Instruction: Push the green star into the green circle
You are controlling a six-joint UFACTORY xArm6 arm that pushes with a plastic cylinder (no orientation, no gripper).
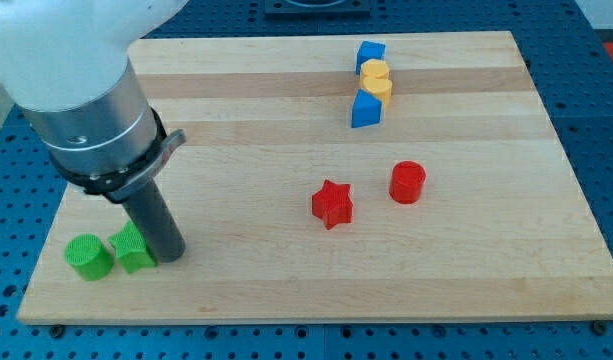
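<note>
The green circle (89,257) lies near the board's bottom left corner. The green star (132,248) sits just to its right, close to it or touching it; I cannot tell which. My tip (169,256) is at the star's right side, against it, and the rod hides part of the star.
A red star (332,204) and a red cylinder (407,183) lie right of the middle. At the view's top, a blue block (370,54), a yellow heart-like block (376,80) and another blue block (365,108) stand in a column. The wooden board (286,290) rests on a blue surface.
</note>
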